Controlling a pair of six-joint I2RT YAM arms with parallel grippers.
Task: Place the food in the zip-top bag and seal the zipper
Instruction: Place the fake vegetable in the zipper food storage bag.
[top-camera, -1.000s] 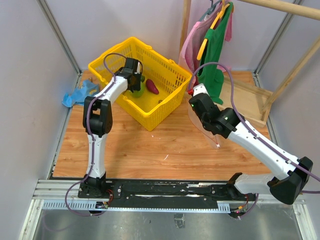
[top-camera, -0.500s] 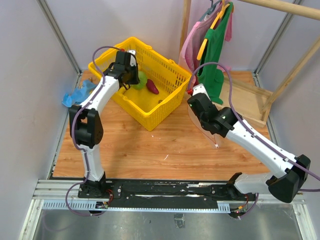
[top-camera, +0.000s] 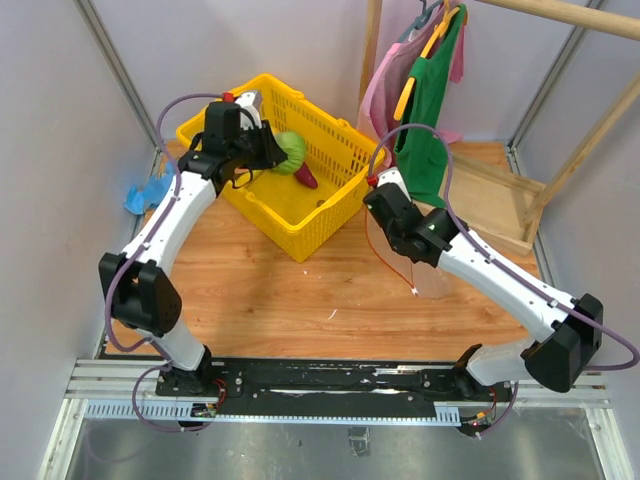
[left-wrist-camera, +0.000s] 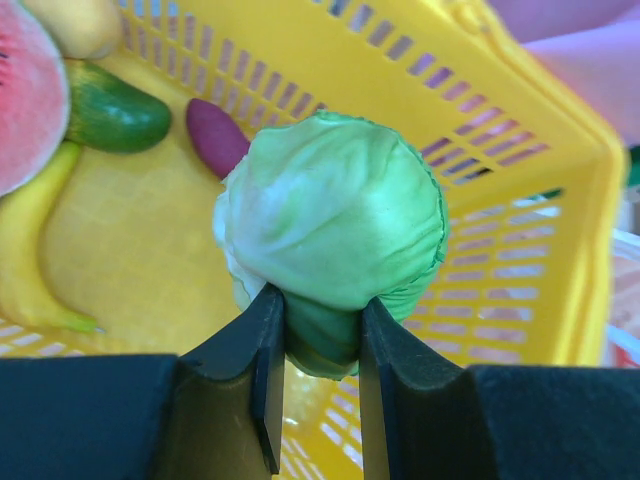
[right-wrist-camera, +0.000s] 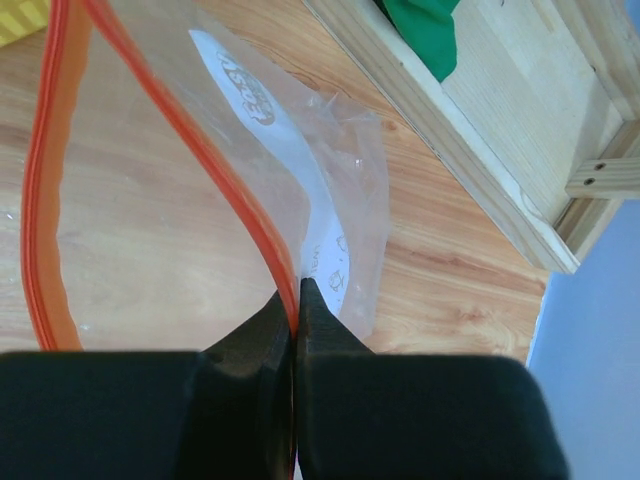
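My left gripper (left-wrist-camera: 322, 300) is shut on the base of a round green food piece (left-wrist-camera: 335, 210), leafy like a cabbage. It holds the piece above the yellow basket (left-wrist-camera: 520, 180). From above, that gripper (top-camera: 268, 150) and the green piece (top-camera: 292, 152) hang over the basket's back half. More food lies in the basket: a watermelon wedge (left-wrist-camera: 25, 95), a small green piece (left-wrist-camera: 120, 115), a purple piece (left-wrist-camera: 215, 135) and a banana (left-wrist-camera: 30, 250). My right gripper (right-wrist-camera: 298, 285) is shut on the zipper (right-wrist-camera: 200, 150) of the clear zip-top bag (right-wrist-camera: 340, 200). The bag (top-camera: 398, 262) hangs off the table with its mouth open.
The basket (top-camera: 330, 215) stands at the back of the wooden table, left of centre. A wooden rack (top-camera: 500, 200) with hanging clothes (top-camera: 430, 90) fills the back right. A blue cloth (top-camera: 150, 190) lies at the left edge.
The left arm has lifted the green piece out of the basket. The right arm has carried the bag a little to the left.
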